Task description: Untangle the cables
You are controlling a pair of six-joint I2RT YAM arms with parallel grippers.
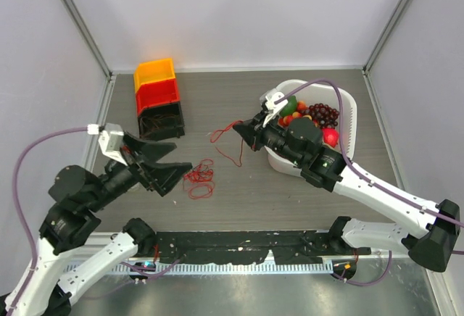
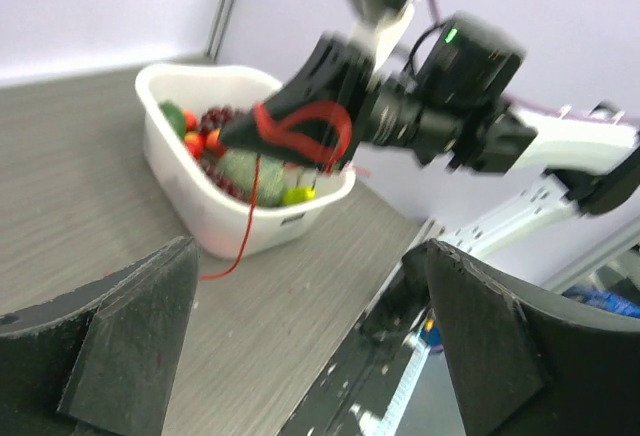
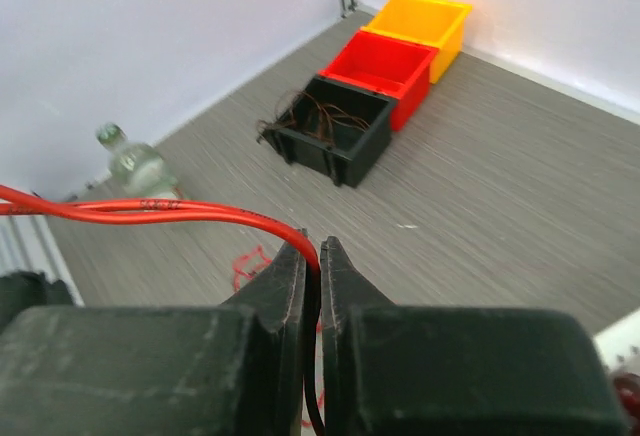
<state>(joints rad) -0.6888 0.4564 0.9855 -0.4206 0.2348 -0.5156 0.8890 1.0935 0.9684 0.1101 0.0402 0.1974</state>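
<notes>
here, left gripper (image 1: 177, 165) wide open, right gripper (image 1: 239, 131) pinching a red wire (image 3: 200, 213)
the small tangle of cables (image 1: 201, 178) lay on the table (image 1: 326, 207) just right of the open left fingers; further right, the thin wire hung from the closed right jaws, near the white basket (image 1: 349, 109) of fruit.

The table (image 1: 246, 200) under the right gripper (image 1: 238, 130) is showing a matt grey wood-grain finish. The red cables (image 3: 200, 213) pinched in it are gleaming like smooth, glossy plastic.
</notes>
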